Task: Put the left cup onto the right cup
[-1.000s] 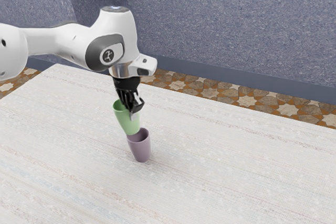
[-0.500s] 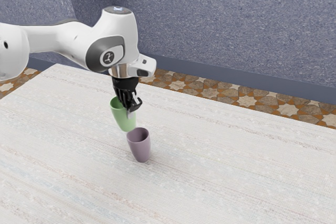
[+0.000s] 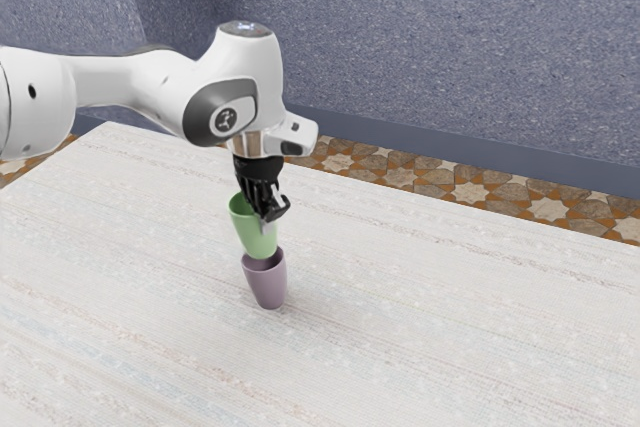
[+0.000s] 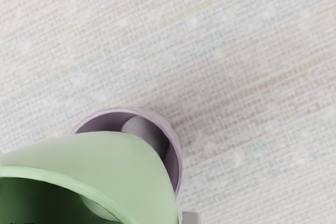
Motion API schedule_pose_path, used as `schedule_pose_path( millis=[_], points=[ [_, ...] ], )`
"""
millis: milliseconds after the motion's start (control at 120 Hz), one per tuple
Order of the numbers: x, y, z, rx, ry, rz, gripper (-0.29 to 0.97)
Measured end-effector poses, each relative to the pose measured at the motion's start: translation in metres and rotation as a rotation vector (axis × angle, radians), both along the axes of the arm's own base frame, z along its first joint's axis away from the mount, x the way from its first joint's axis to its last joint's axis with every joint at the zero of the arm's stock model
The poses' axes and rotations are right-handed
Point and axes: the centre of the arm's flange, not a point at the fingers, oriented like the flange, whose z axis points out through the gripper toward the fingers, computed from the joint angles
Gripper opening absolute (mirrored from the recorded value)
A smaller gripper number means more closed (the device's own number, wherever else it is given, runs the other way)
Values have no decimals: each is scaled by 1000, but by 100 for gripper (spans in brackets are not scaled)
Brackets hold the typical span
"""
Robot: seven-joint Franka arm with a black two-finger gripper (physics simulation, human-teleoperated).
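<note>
The gripper (image 3: 266, 205), just left of the frame's centre in the exterior view, has its black fingers closed on the rim of the green cup (image 3: 254, 232), one inside the mouth and one outside, as far as I can tell. The cup hangs below the fingers with its long axis tilted, mouth leaning toward the frame's left. Its base sits at the mouth of the purple cup (image 3: 266, 282), which stands upright on the pale table (image 3: 450, 297) directly beneath. In the wrist view the green cup (image 4: 94, 171) overlaps the purple cup's (image 4: 173, 150) rim but leaves part of the opening uncovered. By my judgement the coming move must straighten the tilt and lower the cup.
</note>
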Motion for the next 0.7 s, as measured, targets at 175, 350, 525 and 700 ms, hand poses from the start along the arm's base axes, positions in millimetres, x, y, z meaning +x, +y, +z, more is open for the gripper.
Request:
schedule_pose_path(
  millis=[175, 350, 525, 700],
  points=[
    [1, 1, -1, -1, -5, 5, -10],
    [0, 1, -5, 0, -3, 7, -10],
    [-3, 2, -7, 1, 3, 9, -10],
    [-5, 4, -7, 3, 8, 13, -10]
  ],
)
